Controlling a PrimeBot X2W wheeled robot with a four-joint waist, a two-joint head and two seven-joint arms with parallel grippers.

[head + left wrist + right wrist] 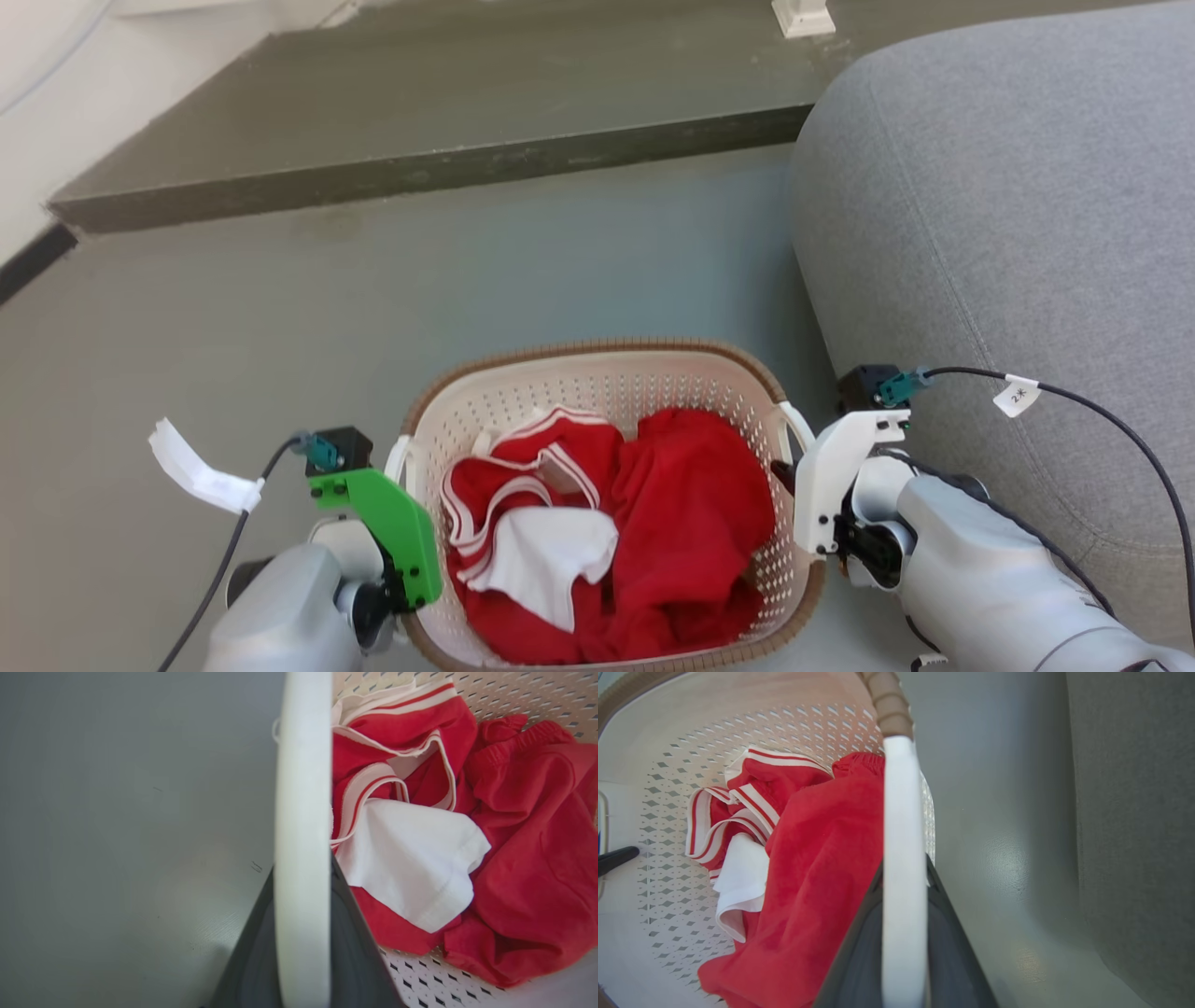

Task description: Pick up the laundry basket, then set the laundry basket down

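Note:
The laundry basket [597, 373] is cream-white and perforated, with a brown woven rim, and sits low in the head view between my two arms. Red and white clothes [607, 523] fill it. My left gripper [403, 481] is shut on its left white handle [302, 812], which runs between the dark fingers [355, 952]. My right gripper [789, 471] is shut on the right handle [903, 812], just below the brown rim [887, 704]. Across the basket, the right wrist view catches a dark finger [616, 857] of the left gripper. I cannot tell whether the basket touches the floor.
A grey sofa [1008, 187] stands close on the right, next to my right arm. A dark raised step [420, 103] crosses the back, with the base of a white post on it. Grey floor [280, 308] lies open ahead and to the left.

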